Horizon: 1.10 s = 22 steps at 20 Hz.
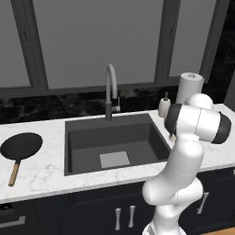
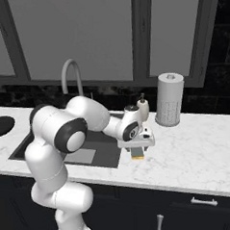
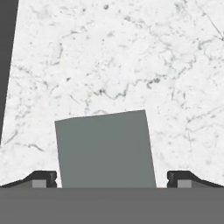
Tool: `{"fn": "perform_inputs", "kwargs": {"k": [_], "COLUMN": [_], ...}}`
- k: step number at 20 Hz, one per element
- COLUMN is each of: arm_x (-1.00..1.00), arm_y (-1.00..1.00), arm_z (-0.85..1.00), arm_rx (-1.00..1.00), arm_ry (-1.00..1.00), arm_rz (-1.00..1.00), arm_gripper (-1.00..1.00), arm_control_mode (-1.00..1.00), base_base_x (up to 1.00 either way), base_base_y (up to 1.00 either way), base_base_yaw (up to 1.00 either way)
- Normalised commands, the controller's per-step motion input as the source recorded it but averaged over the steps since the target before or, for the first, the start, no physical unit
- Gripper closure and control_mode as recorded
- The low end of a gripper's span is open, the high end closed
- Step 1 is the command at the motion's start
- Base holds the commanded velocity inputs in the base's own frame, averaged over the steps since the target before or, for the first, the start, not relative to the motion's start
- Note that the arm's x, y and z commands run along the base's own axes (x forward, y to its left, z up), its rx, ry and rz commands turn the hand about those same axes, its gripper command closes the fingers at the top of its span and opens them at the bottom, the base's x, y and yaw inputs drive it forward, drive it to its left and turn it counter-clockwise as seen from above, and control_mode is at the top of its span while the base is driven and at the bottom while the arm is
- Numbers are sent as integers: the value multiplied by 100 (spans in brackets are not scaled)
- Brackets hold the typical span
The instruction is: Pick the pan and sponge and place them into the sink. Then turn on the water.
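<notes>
The sponge (image 3: 106,148) lies flat on the white marble counter (image 3: 131,57), grey face up, directly between the two finger tips (image 3: 43,178) and slightly rotated against the line joining them. In the right base view the sponge (image 2: 137,154) shows its yellow edge just under the gripper (image 2: 137,147), on the counter strip immediately right of the sink (image 2: 107,151). The fingers stand wide apart, one on each side of the sponge, with a small gap to each; they hold nothing. The sink (image 1: 114,140), a dark grey basin with a pale square drain plate (image 1: 114,159) on its bottom, lies to the left of the fingers. The gooseneck faucet (image 1: 110,92) rises behind the basin. The pan (image 1: 21,147), black with a wooden handle, rests on the counter (image 1: 41,172) beyond the sink's far left side, well apart from the fingers. A soap dispenser (image 2: 143,108) and a paper towel roll (image 2: 169,99) stand on the counter behind the fingers.
</notes>
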Motion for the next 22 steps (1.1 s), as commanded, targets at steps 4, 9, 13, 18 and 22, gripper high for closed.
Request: {"fn": "perform_inputs", "kwargs": {"k": [4,9,13,18,22], "arm_x": [0,0,0,0,0], "arm_y": [0,0,0,0,0], "arm_z": [-29,-16,-1,0,0], "arm_rx": [0,0,0,0,0], "arm_ry": [0,0,2,1,0], "arm_rz": [2,2,0,0,0], "arm_gripper": [-100,-100,-100,100,100], "arm_control_mode": [-100,-100,-100,-100,-100], "base_base_x": [0,0,0,0,0], "base_base_y": [0,0,0,0,0], "base_base_yaw": [0,0,0,0,0]}}
